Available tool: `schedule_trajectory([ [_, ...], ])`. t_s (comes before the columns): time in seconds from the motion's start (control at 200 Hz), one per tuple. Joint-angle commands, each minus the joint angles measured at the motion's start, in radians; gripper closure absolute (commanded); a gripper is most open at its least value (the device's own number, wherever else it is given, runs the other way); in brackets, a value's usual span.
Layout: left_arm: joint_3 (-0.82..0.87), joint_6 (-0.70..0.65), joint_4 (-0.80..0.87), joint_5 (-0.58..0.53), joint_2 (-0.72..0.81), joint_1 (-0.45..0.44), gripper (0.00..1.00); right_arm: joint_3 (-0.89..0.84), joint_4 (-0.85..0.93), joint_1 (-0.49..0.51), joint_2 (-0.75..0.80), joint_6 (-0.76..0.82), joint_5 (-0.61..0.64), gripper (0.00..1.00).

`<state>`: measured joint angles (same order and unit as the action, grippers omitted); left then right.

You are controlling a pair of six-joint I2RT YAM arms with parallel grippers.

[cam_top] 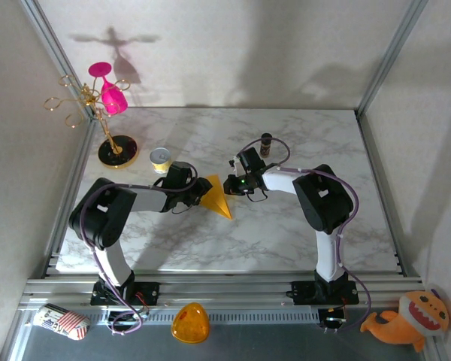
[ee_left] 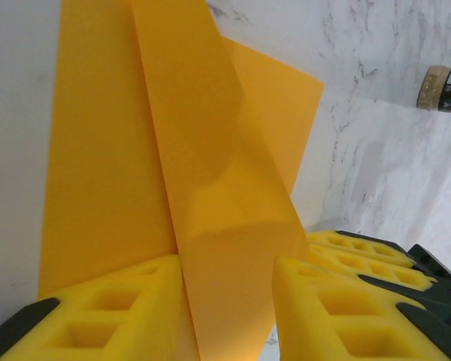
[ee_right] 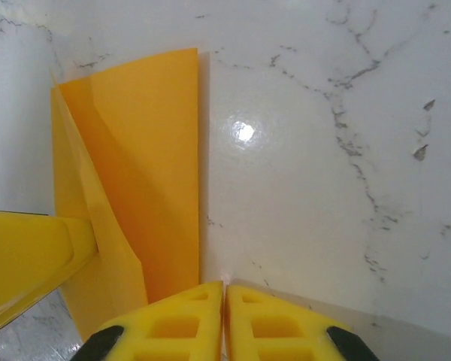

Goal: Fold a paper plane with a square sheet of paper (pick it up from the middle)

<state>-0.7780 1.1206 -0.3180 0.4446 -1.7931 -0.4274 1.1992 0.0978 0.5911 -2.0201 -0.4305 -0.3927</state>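
Working mid-fold on the creased orange paper (cam_top: 216, 197) lying on the bench (cam_top: 286, 226) beneath the spread left hand (ee_left: 225, 274) and just beside the pressed-together right hand (ee_right: 224, 289), likely needing its raised flap (ee_left: 210, 150) flattened next.

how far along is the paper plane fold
Done: the square sheet of paper is already creased into a pointed wedge on the table. In hand: the open left gripper straddles a raised flap; the right gripper is shut beside the paper's edge, holding nothing. Left: the wedge is broad with loose flaps, not yet a slim dart, so more folds probably remain.
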Motion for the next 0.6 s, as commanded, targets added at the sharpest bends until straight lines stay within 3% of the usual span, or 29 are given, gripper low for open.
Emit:
schedule_trajectory([
  [0.0,0.006,-0.021,0.041,-0.027,0.032,0.009,0.63,-0.011,0.021,0.004,-0.018,0.006,0.038,0.87],
  [0.125,0.005,-0.022,0.036,-0.017,0.061,0.006,0.64,-0.043,-0.025,0.004,0.066,0.002,0.038,0.81],
  [0.29,0.008,-0.038,0.084,-0.043,0.111,0.007,0.63,-0.074,-0.049,0.017,0.126,0.033,0.04,0.64],
  [0.591,0.002,-0.048,0.101,-0.049,0.07,0.007,0.61,-0.006,0.036,0.051,0.031,0.072,0.062,0.62],
])
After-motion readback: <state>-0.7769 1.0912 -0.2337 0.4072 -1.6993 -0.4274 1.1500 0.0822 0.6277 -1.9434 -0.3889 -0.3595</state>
